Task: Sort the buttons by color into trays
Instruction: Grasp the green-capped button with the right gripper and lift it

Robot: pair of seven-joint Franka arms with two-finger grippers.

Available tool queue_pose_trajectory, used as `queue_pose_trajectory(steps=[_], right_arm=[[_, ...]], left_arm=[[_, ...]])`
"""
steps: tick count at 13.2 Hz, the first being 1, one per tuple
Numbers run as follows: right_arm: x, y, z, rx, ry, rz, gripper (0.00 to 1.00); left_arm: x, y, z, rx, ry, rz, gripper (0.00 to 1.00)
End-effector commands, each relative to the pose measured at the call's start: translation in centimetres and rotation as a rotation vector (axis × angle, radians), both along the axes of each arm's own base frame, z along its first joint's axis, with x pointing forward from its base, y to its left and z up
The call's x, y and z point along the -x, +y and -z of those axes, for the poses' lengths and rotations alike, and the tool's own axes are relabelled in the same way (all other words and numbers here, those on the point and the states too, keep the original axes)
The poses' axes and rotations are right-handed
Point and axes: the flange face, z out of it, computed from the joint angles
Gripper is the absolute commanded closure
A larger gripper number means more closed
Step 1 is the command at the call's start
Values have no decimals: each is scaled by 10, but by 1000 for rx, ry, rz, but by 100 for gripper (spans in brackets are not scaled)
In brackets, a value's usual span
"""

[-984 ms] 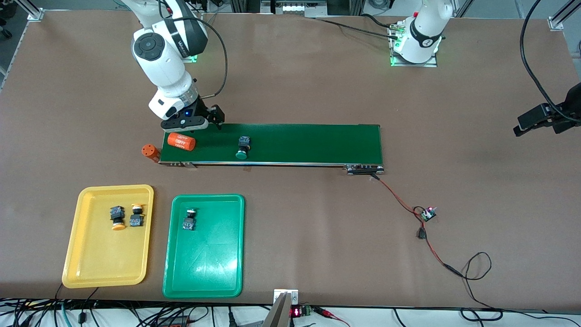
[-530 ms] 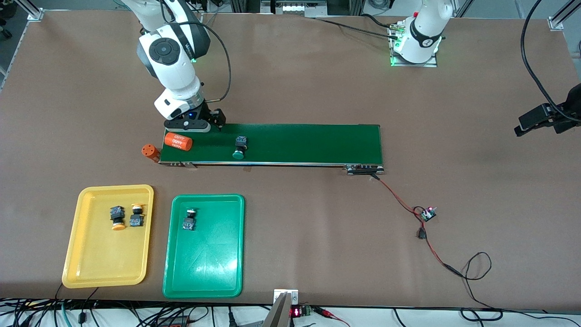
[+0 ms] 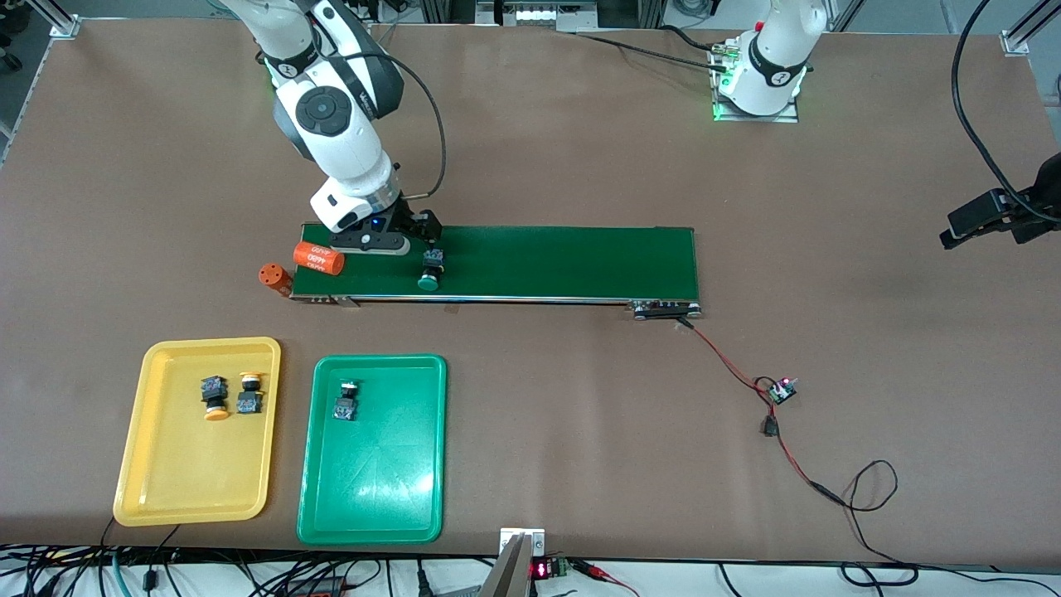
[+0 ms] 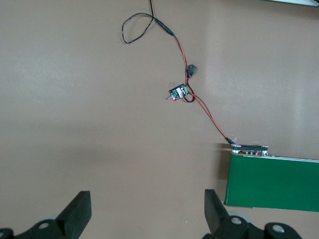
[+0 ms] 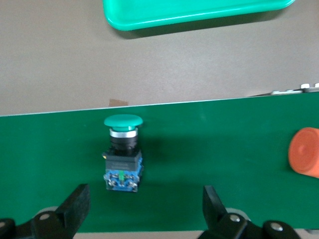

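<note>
A green button (image 3: 429, 271) (image 5: 122, 159) lies on its side on the dark-green belt (image 3: 564, 261), cap toward the front camera. My right gripper (image 3: 390, 240) (image 5: 144, 206) hangs open just above the belt beside it, and the button's blue end lies just ahead of the fingers, not between them. Two yellow buttons (image 3: 215, 396) (image 3: 249, 394) lie in the yellow tray (image 3: 191, 473). Another green button (image 3: 346, 400) lies in the green tray (image 3: 373, 481) (image 5: 199, 12). My left gripper (image 4: 147, 209) is open and empty over bare table past the belt's end.
An orange cylinder (image 3: 318, 259) (image 5: 305, 152) lies on the belt at the right arm's end. A second one (image 3: 273, 276) stands upright on the table beside that end. A red-and-black wire with a small board (image 3: 779, 390) (image 4: 178, 92) runs from the belt's other end.
My right gripper has moved along the belt toward the green button. The button and the lying orange cylinder have drifted toward the right arm's end. The left arm waits.
</note>
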Motion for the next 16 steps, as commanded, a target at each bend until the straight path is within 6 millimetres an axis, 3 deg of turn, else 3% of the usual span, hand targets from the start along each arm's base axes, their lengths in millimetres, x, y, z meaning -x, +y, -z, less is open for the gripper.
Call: queue_pose_trajectory(steps=[1,3,12,14,16], right_arm=[[-16,18,20,25,11,20,0],[-24,19,36,62,8,22,0],[-30,12,49,87,15,20,0],[-30,10,49,88,14,15,11],[-33,6,50,93,12,8,32]], left_arm=[[3,2,-6,-9,-11,2,0],[3,3,-6,-9,-11,1,0],[2,4,-4,-9,-8,-2,0],[2,4,-5,-10,-9,-2,0],[2,4,-4,-9,-8,-2,0]])
